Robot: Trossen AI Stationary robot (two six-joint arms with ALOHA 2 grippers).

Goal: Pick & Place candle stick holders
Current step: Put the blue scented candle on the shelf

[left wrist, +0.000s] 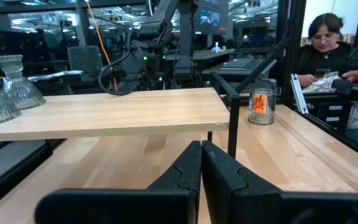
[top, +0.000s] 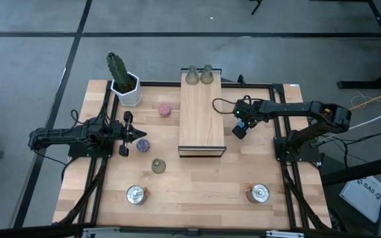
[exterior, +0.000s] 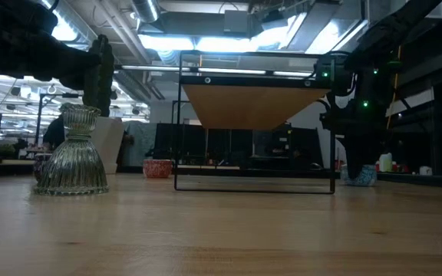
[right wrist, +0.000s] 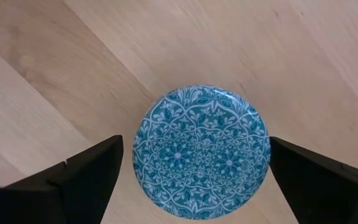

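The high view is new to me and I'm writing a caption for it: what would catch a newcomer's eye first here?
Likely the long wooden board raised mid-table, with two green bell-shaped holders at its far end. Beside it, the right gripper hangs open directly above the blue patterned holder, a finger on either side, not touching. The left gripper waits shut across the board, near the purple holder; a cactus marks the far left corner.

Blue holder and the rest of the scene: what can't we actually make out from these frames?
- Blue holder: high view, right gripper covers it; right wrist view shows only its top.
- Purple holder: high view, beside the left gripper, not touching; fine detail unclear.
- Silver holders: high view, too small for detail.
- Pink holder: low view, far and dim.
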